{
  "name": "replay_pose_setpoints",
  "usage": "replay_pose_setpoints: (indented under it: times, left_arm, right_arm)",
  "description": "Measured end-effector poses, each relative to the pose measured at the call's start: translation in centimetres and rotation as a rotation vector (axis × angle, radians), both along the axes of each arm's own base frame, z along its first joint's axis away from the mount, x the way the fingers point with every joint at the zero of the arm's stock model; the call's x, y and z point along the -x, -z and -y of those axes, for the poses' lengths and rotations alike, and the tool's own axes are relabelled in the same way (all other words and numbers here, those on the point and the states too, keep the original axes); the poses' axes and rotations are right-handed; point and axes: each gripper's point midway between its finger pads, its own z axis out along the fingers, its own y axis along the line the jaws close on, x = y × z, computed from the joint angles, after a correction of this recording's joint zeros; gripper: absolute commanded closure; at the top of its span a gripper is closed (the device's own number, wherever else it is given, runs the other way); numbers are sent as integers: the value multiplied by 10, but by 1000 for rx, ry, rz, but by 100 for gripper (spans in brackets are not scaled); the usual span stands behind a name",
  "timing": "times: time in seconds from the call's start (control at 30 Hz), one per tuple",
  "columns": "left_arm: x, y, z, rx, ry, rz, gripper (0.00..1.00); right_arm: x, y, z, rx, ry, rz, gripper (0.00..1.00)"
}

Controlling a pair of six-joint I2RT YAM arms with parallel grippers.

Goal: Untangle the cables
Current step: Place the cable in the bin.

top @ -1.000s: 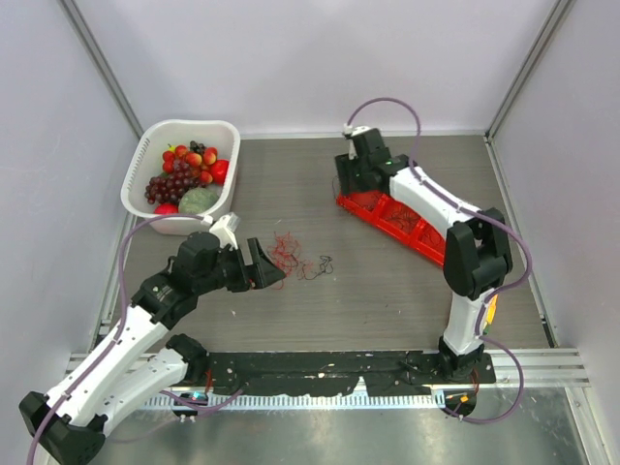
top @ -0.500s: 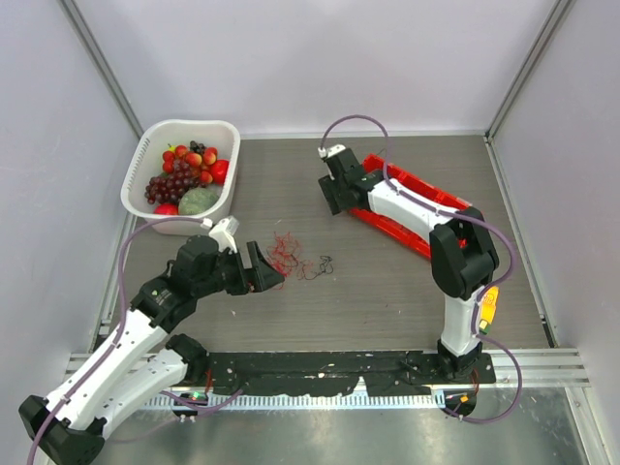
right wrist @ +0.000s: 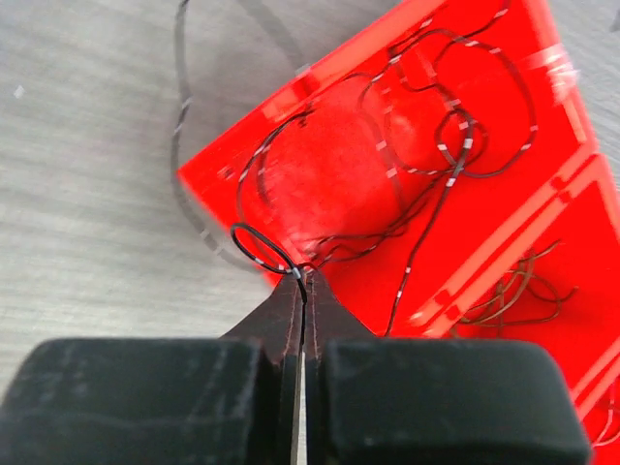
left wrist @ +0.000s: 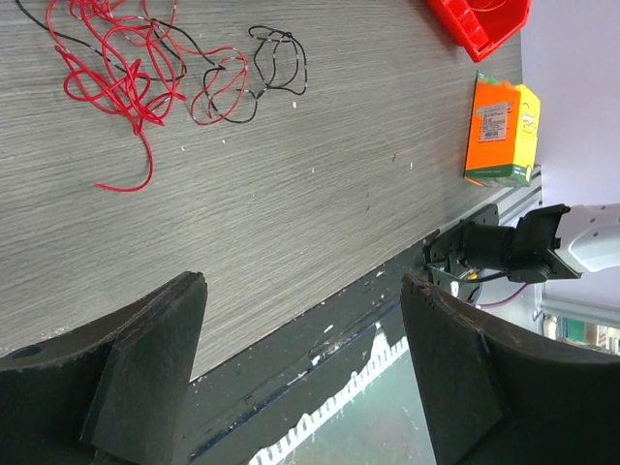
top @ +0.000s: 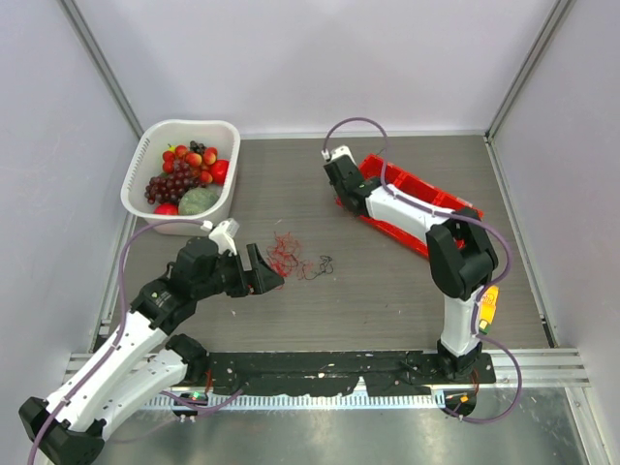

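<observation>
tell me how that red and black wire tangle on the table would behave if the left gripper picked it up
Probably floppy: the tangle lies in loose, slack loops flat on the table. Likely very light, since the strands are thin. It may come up as a clump, because red and black loops cross each other.

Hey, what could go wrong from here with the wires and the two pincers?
The right pincer is shut on a thin black wire at the red tray edge; lifting may drag neighbouring loops out. The left pincer hangs open just short of the red tangle; a sweep could scatter it.
</observation>
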Motion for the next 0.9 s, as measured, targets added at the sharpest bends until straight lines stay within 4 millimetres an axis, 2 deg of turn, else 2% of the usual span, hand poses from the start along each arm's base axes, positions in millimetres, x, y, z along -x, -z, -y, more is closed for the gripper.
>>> replay_pose_setpoints:
  times: [0.07,0.2,0.3,0.37,0.5,0.63,0.7,0.77,0.9]
  left_arm:
    - [0,-1,0,2,0,3,15]
    - [0,-1,0,2,0,3,15]
    - [0,0,1,3,3,-1,15]
    - [1,1,1,1,7,-7,15]
    - [0,2,3,3,14,-14,15]
    - [1,1,4,7,17,-16,15]
    - [2,1,4,10,19,-14,15]
    - [2,-1,4,13,19,-9,15]
    - [2,-2,4,16,20,-7,15]
  right_arm:
    - [-10,-8,9,-16,37,21,99]
    - [-45,-34,36,-79,147,85,99]
    - [-68,-41,51,-128,194,106,99]
    - [-83,-34,59,-156,211,98,99]
    - [-102,1,61,-174,216,38,99]
    - [-105,46,46,-166,186,-57,99]
    - [-99,58,43,-159,181,-95,99]
    - [-96,60,42,-163,179,-113,91]
    - [-99,45,38,-175,183,-103,74]
